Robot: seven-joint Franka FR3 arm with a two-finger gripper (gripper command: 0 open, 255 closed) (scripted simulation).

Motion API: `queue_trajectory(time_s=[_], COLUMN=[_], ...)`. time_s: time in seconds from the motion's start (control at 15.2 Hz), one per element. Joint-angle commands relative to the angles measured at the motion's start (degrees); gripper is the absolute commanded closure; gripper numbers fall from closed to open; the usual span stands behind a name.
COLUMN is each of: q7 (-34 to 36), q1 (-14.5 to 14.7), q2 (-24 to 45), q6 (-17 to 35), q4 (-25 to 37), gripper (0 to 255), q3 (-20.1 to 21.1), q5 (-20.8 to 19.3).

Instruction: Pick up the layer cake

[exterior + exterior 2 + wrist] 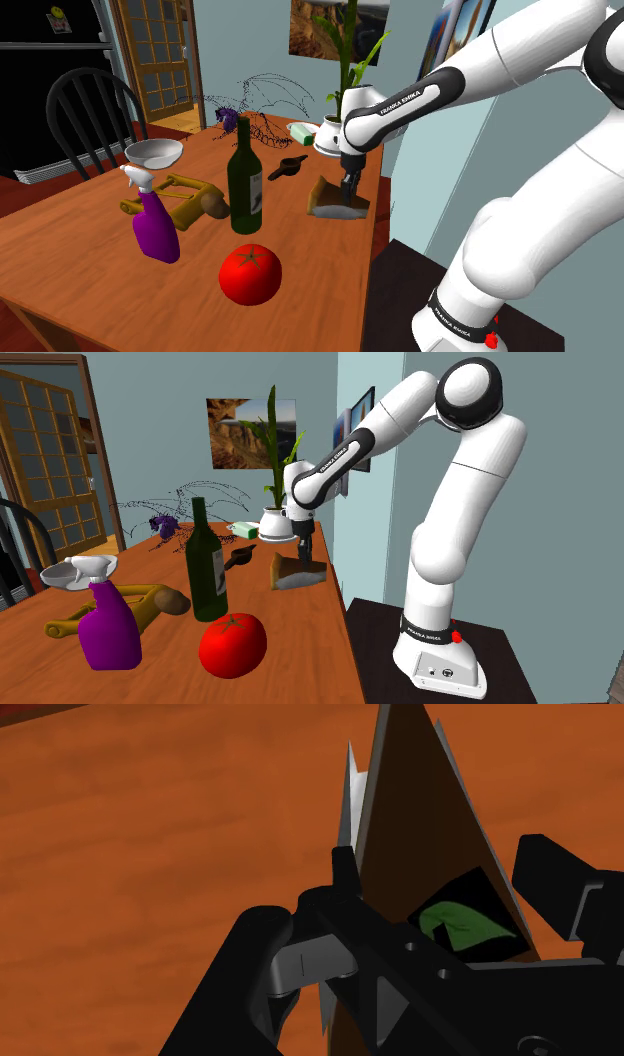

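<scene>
pot [322,137] near cake [326,202], bottle [245,182] apart

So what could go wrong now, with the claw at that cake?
The cake slice sits near the table edge, so a nudge from the claw might slide it off. It is a tapering wedge and could slip when lifted. The white plant pot close beside the arm could get bumped.

In the wrist view the lower part of the layer cake slice [400,794] is covered by the black gripper [440,864], and whether it is gripped cannot be told. In the shoulder view the white arm [540,200] is cut off by the top and right edges, the chair [90,72] is partly hidden behind the table [60,240], and a wooden object [195,205] is half masked by the purple spray bottle [155,230].
</scene>
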Motion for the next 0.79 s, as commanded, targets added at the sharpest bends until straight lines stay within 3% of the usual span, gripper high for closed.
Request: queue_trajectory(time_s=[0.0,0.46,0.73], q7=[0.0,0.01,-0.09], q1=[0.0,0.01,0.02], q2=[0.04,0.04,-2.03], q6=[0.08,0.09,-3.56], q4=[-0.03,-0.04,1.54], gripper=[255,255,255], q3=[-0.01,0.0,0.28], q5=[-0.01,0.0,0.08])
